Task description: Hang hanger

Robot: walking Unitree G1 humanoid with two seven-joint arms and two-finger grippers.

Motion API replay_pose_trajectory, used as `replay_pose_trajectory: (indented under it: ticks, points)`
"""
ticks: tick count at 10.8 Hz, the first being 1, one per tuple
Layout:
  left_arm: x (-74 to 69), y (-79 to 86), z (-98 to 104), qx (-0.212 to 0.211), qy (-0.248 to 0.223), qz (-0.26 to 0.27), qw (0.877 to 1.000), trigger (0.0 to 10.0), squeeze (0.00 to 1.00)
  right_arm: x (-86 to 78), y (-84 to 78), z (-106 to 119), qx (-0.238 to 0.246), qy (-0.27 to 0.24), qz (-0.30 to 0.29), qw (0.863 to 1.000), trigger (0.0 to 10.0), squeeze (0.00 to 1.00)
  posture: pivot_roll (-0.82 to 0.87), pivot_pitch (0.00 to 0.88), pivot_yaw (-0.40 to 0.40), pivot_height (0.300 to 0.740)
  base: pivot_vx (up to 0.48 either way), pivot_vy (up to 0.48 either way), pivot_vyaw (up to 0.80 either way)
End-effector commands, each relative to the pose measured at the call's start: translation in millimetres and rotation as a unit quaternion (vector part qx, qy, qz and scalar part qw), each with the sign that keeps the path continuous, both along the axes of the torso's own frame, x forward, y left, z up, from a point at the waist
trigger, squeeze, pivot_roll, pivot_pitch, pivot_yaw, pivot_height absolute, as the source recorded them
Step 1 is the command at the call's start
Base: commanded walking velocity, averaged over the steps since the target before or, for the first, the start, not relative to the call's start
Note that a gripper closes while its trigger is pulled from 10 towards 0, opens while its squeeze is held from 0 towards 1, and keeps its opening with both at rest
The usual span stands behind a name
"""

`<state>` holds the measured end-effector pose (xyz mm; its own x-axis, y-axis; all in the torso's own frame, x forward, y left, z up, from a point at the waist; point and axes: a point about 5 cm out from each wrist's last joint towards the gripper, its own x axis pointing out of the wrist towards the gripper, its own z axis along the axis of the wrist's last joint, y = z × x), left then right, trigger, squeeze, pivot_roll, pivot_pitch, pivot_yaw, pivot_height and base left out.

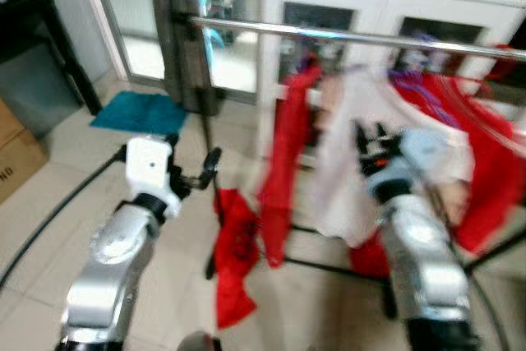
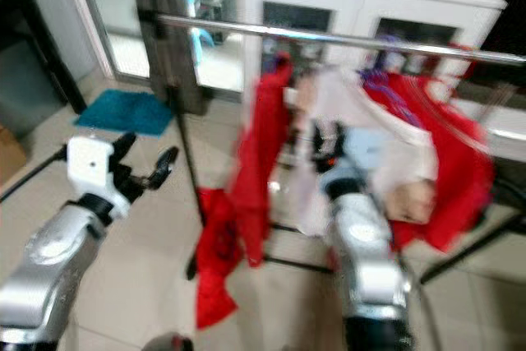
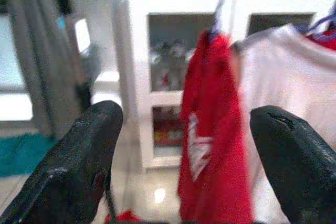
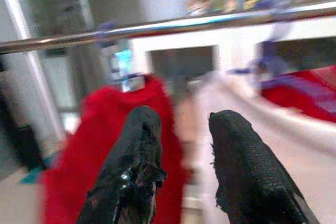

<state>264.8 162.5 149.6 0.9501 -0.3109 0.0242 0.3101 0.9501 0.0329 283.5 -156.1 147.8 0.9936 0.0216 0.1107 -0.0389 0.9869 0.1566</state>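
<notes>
Both silver arms reach toward the rail (image 1: 353,36) across the frame's top. Left gripper (image 1: 197,172), fingers spread and empty, sits left of centre. Right gripper (image 1: 371,144), fingers slightly parted, meets the hanging clothes (image 1: 370,154); purple hangers are discernible in the blur.

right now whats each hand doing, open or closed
Left hand: open, empty, held out left of the red garment.
Right hand: open with a narrow gap, empty, raised toward the rail.
</notes>
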Motion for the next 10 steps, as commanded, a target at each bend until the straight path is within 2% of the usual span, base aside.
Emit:
replay_pose_trajectory:
  ticks: [1,3,5,6,7,9,10]
  points:
    - [3.7,-0.7,4,0.008,-0.013,0.001,1.0,10.0,0.0,0.5,1.2,2,-0.004,0.001,0.0,1.0,10.0,0.0,-0.02,0.0,0.017,0.74,0.0,-0.48,0.0]
    - [3.6,-3.5,4,0.011,-0.014,-0.002,1.0,10.0,0.0,1.6,-1.0,2,-0.004,0.005,-0.002,1.0,10.0,0.0,-0.01,0.0,0.015,0.74,0.0,-0.48,0.0]
    - [5.8,-1.7,6,0.014,-0.021,-0.006,1.0,10.0,0.0,-0.8,6.1,2,-0.009,0.009,0.014,1.0,10.0,0.0,-0.03,0.0,0.05,0.74,0.0,-0.48,0.0]
    - [14.1,-8.1,10,0.017,-0.028,-0.02,0.999,10.0,0.0,-5.5,2.7,-3,0.002,0.022,-0.003,1.0,10.0,0.0,-0.03,0.0,0.054,0.74,0.0,-0.48,0.0]
    - [16.7,-7.9,14,0.012,-0.033,-0.013,0.999,10.0,0.0,-3.9,3.0,-6,0.014,0.033,-0.011,0.999,10.0,0.0,-0.02,0.0,0.043,0.74,0.0,-0.48,0.0]
    - [13.8,-3.5,9,-0.015,-0.013,0.012,1.0,10.0,0.0,-2.3,9.7,-9,-0.02,0.048,0.015,0.999,10.0,0.0,-0.02,0.0,0.042,0.74,0.0,0.0,0.0]
    - [14.7,-0.4,5,-0.01,0.004,0.016,1.0,10.0,0.0,-3.4,12.6,-9,-0.019,0.047,0.024,0.998,10.0,0.0,-0.03,0.0,0.035,0.74,0.0,0.0,0.0]
